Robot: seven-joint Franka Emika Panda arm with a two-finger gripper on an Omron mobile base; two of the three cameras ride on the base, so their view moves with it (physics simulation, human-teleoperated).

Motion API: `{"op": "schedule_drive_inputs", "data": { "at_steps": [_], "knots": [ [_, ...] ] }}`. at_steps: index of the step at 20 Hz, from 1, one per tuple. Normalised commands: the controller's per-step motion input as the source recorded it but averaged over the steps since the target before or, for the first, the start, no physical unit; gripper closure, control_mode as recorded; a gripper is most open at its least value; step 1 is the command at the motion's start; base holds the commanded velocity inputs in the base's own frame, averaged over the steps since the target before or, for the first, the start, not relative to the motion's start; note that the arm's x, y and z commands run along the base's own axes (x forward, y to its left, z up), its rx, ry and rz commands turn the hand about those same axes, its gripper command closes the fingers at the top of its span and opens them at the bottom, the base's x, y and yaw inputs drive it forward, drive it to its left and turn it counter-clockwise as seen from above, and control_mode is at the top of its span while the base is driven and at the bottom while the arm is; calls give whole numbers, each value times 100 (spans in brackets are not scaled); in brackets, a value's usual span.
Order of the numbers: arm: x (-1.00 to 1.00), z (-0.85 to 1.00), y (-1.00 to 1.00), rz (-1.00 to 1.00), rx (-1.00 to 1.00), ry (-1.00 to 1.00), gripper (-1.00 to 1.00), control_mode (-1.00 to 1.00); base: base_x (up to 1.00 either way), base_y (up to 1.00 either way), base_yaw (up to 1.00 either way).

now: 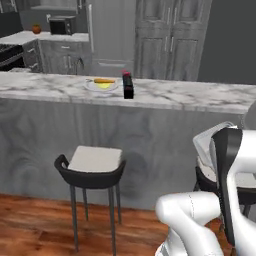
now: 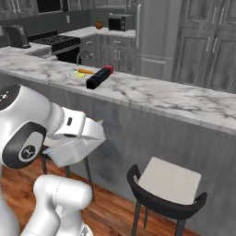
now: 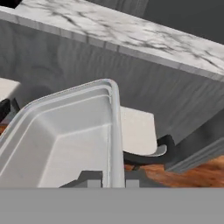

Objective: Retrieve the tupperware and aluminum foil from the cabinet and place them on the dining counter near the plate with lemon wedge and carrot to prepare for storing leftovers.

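My gripper (image 3: 113,179) is shut on the right rim of the tupperware (image 3: 65,140), a clear rectangular tub held tilted in the air in front of the dining counter (image 3: 131,35). In the base views the tupperware (image 2: 73,145) (image 1: 210,142) hangs below the counter's edge, beside the arm. On the dining counter (image 1: 200,97) lies the plate (image 1: 90,86) with the carrot (image 1: 104,80) and the lemon wedge (image 1: 103,85). The aluminum foil (image 1: 128,86), a black carton with a red end, rests just right of the plate (image 2: 73,74). Kitchen cabinets are in view behind the counter.
Black stools with white seats (image 1: 94,165) (image 2: 168,184) stand against the counter's grey front on a wooden floor. Behind the counter are tall grey panelled doors (image 1: 170,40), a microwave (image 2: 120,21) on a far worktop, and a stove (image 2: 55,41).
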Motion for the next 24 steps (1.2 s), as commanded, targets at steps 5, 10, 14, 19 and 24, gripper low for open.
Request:
{"op": "schedule_drive_inputs", "data": {
  "at_steps": [5, 10, 14, 19, 24],
  "knots": [
    [0, 0, 0, 0, 0, 0, 100, 100, 73, 100, -34],
    [0, 0, 0, 0, 0, 0, 100, 100, 71, 100, -28],
    [0, 0, 0, 0, 0, 0, 100, 100, 65, 100, -24],
    [0, 0, 0, 0, 0, 0, 100, 100, 63, 90, -23],
    [10, 0, 15, -4, -3, -1, 100, -100, 46, 63, -16]
  ]
}}
